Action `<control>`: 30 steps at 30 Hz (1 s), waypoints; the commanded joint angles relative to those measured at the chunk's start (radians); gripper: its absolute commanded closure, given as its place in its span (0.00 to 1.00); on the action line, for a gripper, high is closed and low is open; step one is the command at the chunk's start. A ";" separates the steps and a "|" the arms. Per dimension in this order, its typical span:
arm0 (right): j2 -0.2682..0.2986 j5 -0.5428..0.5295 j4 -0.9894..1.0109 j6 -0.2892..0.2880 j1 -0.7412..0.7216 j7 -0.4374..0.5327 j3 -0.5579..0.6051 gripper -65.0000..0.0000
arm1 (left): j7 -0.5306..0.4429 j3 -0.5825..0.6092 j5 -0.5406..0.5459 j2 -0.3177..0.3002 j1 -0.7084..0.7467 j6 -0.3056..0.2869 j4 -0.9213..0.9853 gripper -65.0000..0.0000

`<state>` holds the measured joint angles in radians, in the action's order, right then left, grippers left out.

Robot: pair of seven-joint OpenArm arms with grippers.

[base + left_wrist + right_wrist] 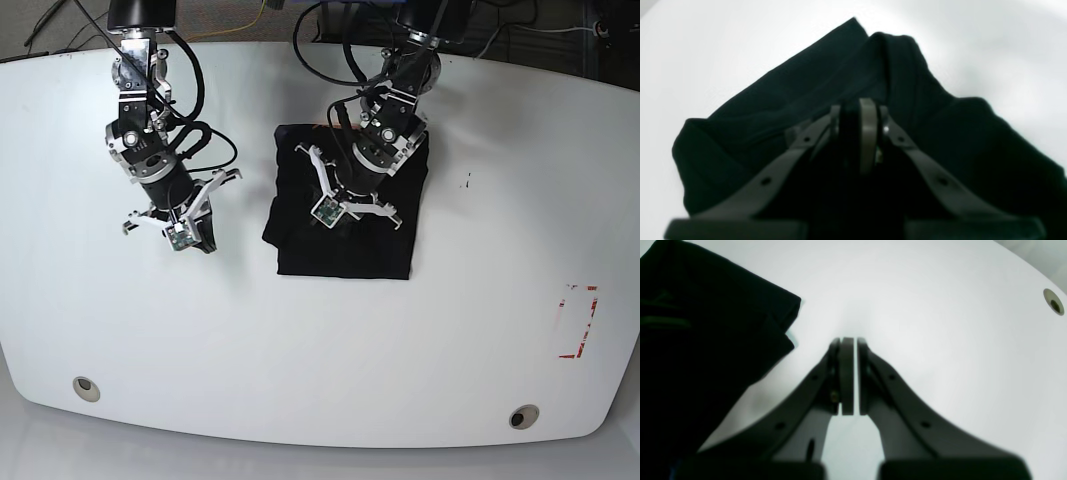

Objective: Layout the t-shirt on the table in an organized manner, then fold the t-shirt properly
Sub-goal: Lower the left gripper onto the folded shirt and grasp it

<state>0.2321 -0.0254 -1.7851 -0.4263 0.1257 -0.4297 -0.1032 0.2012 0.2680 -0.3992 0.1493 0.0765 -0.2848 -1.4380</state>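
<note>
The black t-shirt (345, 250) lies folded into a compact rectangle on the middle of the white table (300, 380). My left gripper (338, 222) hangs over the shirt's upper middle. In the left wrist view its fingers (853, 106) stand nearly together with black cloth between them, and folds of the t-shirt (806, 83) rise toward the tips. My right gripper (205, 243) is left of the shirt and apart from it. In the right wrist view it (850, 340) is shut with nothing in it over bare table, the t-shirt's edge (690, 340) lying to its left.
Two round holes (86, 387) (519, 417) sit near the table's front edge; one hole (1053, 301) shows in the right wrist view. A red rectangular outline (580, 320) marks the right side. Cables run along the back edge behind both arms.
</note>
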 commanded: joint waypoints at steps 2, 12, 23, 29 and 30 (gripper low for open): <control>0.010 -0.006 -0.017 0.004 -0.011 0.022 -0.002 0.97 | 0.013 -0.031 0.006 0.005 -0.013 0.008 0.004 0.90; 0.008 -0.008 -0.019 0.004 -0.011 0.022 -0.002 0.97 | 0.017 -0.123 0.006 -0.069 0.012 0.006 0.047 0.90; 0.008 -0.008 -0.020 0.004 -0.010 0.021 0.000 0.97 | 0.019 -0.249 0.010 -0.178 0.065 -0.006 0.041 0.90; 0.005 -0.008 -0.020 0.004 -0.008 0.021 0.001 0.97 | 0.014 -0.373 0.012 -0.222 0.073 -0.121 0.041 0.91; 0.000 -0.008 -0.020 0.004 -0.007 0.021 0.001 0.97 | 0.013 -0.396 0.012 -0.225 0.072 -0.135 0.041 0.91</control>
<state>0.2298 -0.0257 -1.7851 -0.4263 0.1287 -0.4297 -0.0990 0.0856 -0.0761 -0.3218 -0.0525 0.1329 -0.4107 -1.4120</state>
